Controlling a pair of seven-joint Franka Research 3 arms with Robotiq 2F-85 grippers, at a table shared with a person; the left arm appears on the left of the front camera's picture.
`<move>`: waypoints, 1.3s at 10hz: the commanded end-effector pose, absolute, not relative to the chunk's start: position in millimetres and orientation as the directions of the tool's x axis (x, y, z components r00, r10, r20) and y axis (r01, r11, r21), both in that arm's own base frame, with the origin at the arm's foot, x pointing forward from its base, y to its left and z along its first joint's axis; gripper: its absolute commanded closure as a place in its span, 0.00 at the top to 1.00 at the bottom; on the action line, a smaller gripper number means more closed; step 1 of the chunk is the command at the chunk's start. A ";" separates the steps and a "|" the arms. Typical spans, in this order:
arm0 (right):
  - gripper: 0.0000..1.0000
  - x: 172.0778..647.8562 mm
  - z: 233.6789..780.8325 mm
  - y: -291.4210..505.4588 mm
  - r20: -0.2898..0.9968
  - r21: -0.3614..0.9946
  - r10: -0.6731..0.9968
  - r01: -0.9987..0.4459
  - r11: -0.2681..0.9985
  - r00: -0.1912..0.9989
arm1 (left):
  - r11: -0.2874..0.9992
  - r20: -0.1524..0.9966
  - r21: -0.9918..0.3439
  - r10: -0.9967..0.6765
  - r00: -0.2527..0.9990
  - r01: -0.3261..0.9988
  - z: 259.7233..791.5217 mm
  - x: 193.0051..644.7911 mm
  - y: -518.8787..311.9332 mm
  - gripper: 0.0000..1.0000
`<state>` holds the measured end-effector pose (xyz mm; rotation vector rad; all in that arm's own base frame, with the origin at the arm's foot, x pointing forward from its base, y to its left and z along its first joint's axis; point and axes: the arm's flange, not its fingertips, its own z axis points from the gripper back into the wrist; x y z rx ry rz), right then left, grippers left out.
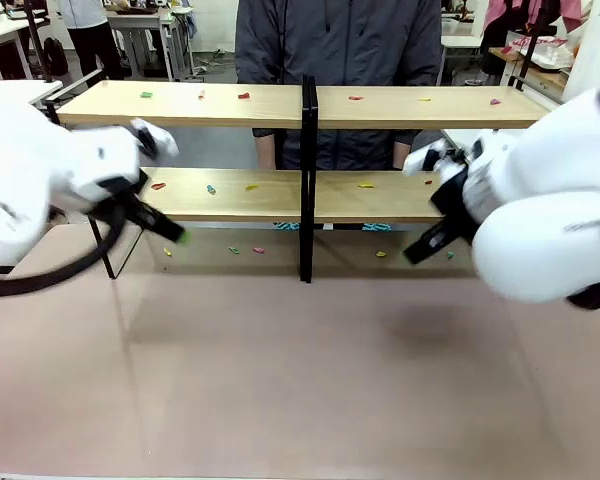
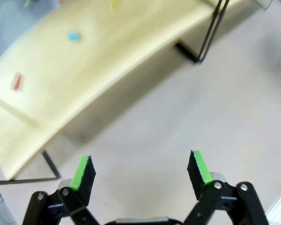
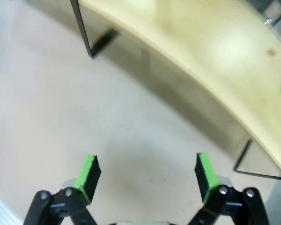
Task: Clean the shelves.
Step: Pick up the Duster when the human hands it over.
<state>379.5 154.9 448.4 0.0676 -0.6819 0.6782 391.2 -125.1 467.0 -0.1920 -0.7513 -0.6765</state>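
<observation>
Pinkish table [image 1: 280,380] bears shelves [image 1: 280,197] dotted with coloured scraps [image 1: 211,189].

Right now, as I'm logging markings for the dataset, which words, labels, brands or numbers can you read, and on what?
None readable.
The shelves show plain wood and a black frame.
The coloured scraps on them are too small to show any print.
The left gripper and right gripper show no marking.
The table carries no print.
</observation>
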 end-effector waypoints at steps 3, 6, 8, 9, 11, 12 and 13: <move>1.00 252.9 542.9 35.7 0.722 -0.164 0.556 -0.679 0.715 0.412 | 0.624 0.881 0.003 -0.372 0.293 0.782 508.1 272.5 16.0 1.00; 1.00 216.9 588.4 6.2 0.797 -0.258 0.517 -0.599 0.758 0.311 | 0.705 0.981 0.004 -0.140 0.133 0.709 529.7 239.1 58.0 1.00; 1.00 212.8 600.6 -1.7 0.811 -0.277 0.510 -0.579 0.767 0.287 | 0.711 0.983 -0.007 -0.125 0.136 0.703 523.3 228.7 63.4 1.00; 1.00 212.5 603.4 -2.5 0.819 -0.276 0.503 -0.579 0.767 0.276 | 0.719 0.983 -0.015 -0.117 0.142 0.695 523.9 230.0 64.6 1.00; 1.00 213.1 603.8 0.8 0.813 -0.283 0.510 -0.574 0.768 0.281 | 0.716 0.975 -0.005 -0.150 0.162 0.698 524.7 236.1 61.9 1.00; 1.00 215.9 600.5 0.6 0.808 -0.274 0.509 -0.575 0.771 0.296 | 0.714 0.969 -0.011 -0.165 0.184 0.700 520.6 239.6 63.4 1.00; 1.00 217.3 596.6 -0.6 0.809 -0.267 0.503 -0.572 0.775 0.304 | 0.712 0.964 -0.016 -0.174 0.199 0.702 517.1 242.8 64.9 1.00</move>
